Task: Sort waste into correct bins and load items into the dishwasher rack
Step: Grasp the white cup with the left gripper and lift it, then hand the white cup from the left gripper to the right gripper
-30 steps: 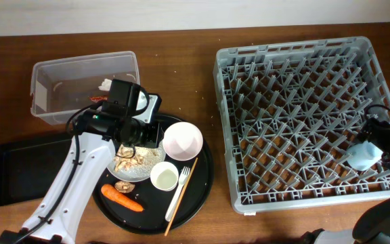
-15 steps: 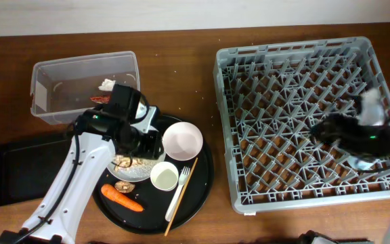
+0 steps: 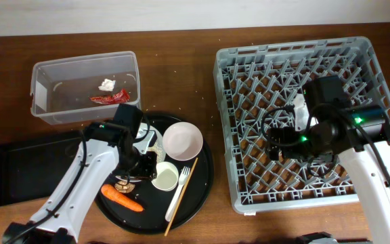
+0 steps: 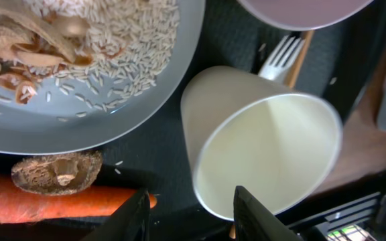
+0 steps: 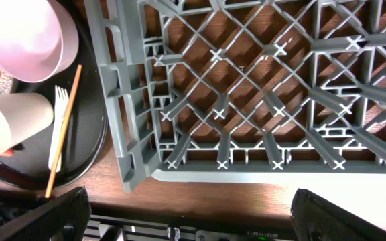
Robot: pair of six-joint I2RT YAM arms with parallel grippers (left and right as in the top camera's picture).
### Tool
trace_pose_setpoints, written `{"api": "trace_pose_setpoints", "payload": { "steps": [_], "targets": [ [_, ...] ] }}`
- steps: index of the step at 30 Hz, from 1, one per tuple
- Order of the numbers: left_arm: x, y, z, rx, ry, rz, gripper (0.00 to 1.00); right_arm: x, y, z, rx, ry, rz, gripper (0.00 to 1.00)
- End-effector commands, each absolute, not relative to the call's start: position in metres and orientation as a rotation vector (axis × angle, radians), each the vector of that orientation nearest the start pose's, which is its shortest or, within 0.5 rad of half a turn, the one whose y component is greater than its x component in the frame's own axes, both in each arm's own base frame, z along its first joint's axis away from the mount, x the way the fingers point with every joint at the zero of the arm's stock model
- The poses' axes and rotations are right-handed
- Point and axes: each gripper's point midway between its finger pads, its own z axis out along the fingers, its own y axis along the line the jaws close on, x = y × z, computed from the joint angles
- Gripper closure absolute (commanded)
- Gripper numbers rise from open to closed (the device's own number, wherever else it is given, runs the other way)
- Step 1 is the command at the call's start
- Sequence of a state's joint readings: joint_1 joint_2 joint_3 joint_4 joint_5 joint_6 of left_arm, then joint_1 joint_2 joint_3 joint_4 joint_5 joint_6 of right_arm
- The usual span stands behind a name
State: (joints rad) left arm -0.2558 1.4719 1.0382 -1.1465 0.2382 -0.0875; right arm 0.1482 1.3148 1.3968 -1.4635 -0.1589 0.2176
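Note:
My left gripper [image 3: 144, 166] is open, low over the round black tray, its fingertips [image 4: 137, 213] straddling the near rim of the small white cup [image 4: 260, 154]. Beside the cup are the white plate [image 4: 106, 110] of rice and scraps, the brown lump [image 4: 55, 171] and the carrot [image 4: 52, 204]. The white bowl [image 3: 183, 140], fork [image 3: 181, 186] and chopstick [image 3: 175, 213] lie to the right. My right gripper [image 3: 282, 139] is wide open and empty above the grey rack [image 3: 249, 183]. The light blue cup does not show.
The clear tub [image 3: 46, 108] at the back left holds the red wrapper [image 3: 109, 97] and the paper wad [image 3: 106, 84]. The shallow black tray [image 3: 26, 166] lies at the left. The round black tray [image 3: 202, 183] sits between it and the rack.
My right arm swung from the rack's right edge to its middle-left. My left gripper moved from the plate toward the small cup.

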Motion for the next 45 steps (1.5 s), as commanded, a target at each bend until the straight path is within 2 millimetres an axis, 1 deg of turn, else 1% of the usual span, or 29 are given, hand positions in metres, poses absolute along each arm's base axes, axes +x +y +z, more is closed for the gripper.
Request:
{"api": "trace_pose_setpoints", "payload": {
  "steps": [1,4,5,7,10,13,14,15,16,17,18,21,23,25,26,27,28,29,30,31,32,33,35,37,40,41,42,44,45],
  "targets": [
    [0.217,-0.094,0.073,0.266,3.167,-0.336,0.6,0.232,0.06,0.209,0.108,2.971,0.247,0.02],
    [0.219,-0.095,0.065,0.266,3.151,-0.345,0.6,0.232,0.06,0.208,0.108,2.971,0.247,0.02],
    [0.218,-0.098,0.062,0.264,3.148,-0.37,0.63,0.232,0.06,0.208,0.108,2.971,0.247,0.01],
    [0.221,-0.101,0.062,0.256,3.133,-0.39,0.73,0.232,0.06,0.208,0.108,2.971,0.247,0.01],
    [0.228,-0.104,0.062,0.206,3.108,-0.406,0.82,0.232,0.06,0.208,0.107,2.971,0.247,0.02],
    [0.228,-0.108,0.063,0.208,3.103,-0.442,0.91,0.232,0.06,0.208,0.108,2.971,0.246,0.02],
    [0.227,-0.111,0.064,0.209,3.102,-0.473,0.94,0.232,0.06,0.208,0.108,2.971,0.246,0.02],
    [0.227,-0.117,0.067,0.21,3.096,-0.529,0.99,0.232,0.06,0.208,0.108,2.971,0.246,0.02],
    [0.229,-0.122,0.071,0.213,3.082,-0.574,0.99,0.232,0.06,0.208,0.108,2.971,0.246,0.02],
    [0.232,-0.123,0.074,0.216,3.071,-0.58,0.99,0.232,0.06,0.208,0.108,2.971,0.246,0.02],
    [0.239,-0.126,0.083,0.226,3.039,-0.594,0.99,0.232,0.06,0.208,0.107,2.971,0.245,0.02],
    [0.25,-0.137,0.105,0.277,2.956,-0.673,1.0,0.232,0.058,0.208,0.105,2.97,0.229,0.02],
    [0.262,-0.143,0.127,0.31,2.869,-0.758,1.0,0.235,0.057,0.209,0.113,2.961,0.23,0.02],
    [0.273,-0.147,0.151,0.331,2.762,-0.908,1.0,0.244,0.055,0.21,0.125,2.925,0.237,0.02],
    [0.279,-0.156,0.17,0.375,2.638,-1.087,1.0,0.249,0.058,0.212,0.085,2.899,0.254,0.02],
    [0.283,-0.167,0.194,0.445,2.474,-1.274,1.0,0.256,0.077,0.218,-0.097,2.847,0.388,0.02],
    [0.285,-0.174,0.212,0.502,2.351,-1.384,1.0,0.257,0.093,0.224,-0.229,2.798,0.505,0.02],
    [0.286,-0.179,0.223,0.535,2.276,-1.444,1.0,0.257,0.11,0.232,-0.366,2.733,0.627,0.02],
    [0.285,-0.187,0.245,0.61,2.131,-1.547,1.0,0.254,0.129,0.243,-0.527,2.637,0.768,0.02],
    [0.283,-0.191,0.259,0.661,2.038,-1.613,1.0,0.247,0.149,0.258,-0.678,2.51,0.937,0.02],
    [0.279,-0.194,0.272,0.707,1.954,-1.673,1.0,0.237,0.167,0.276,-0.847,2.337,1.088,0.02],
    [0.275,-0.196,0.278,0.737,1.912,-1.704,1.0,0.234,0.173,0.283,-0.924,2.251,1.129,0.02],
    [0.273,-0.199,0.279,0.748,1.904,-1.716,1.0,0.234,0.175,0.286,-0.999,2.178,1.117,0.02],
    [0.267,-0.199,0.289,0.778,1.842,-1.779,1.0,0.236,0.18,0.294,-1.014,2.116,1.145,0.02],
    [0.26,-0.208,0.29,0.816,1.83,-1.806,1.0,0.24,0.185,0.304,-1.032,2.033,1.171,0.01],
    [0.254,-0.215,0.29,0.845,1.827,-1.823,1.0,0.24,0.187,0.305,-1.044,2.018,1.166,0.02],
    [0.251,-0.219,0.289,0.861,1.828,-1.827,1.0,0.239,0.19,0.306,-1.057,2.008,1.168,0.02],
    [0.246,-0.227,0.291,0.91,1.804,-1.829,1.0,0.233,0.201,0.307,-1.114,1.976,1.183,0.02],
    [0.246,-0.228,0.29,0.915,1.805,-1.824,1.0,0.23,0.205,0.308,-1.135,1.964,1.187,0.02]
  ]
}}
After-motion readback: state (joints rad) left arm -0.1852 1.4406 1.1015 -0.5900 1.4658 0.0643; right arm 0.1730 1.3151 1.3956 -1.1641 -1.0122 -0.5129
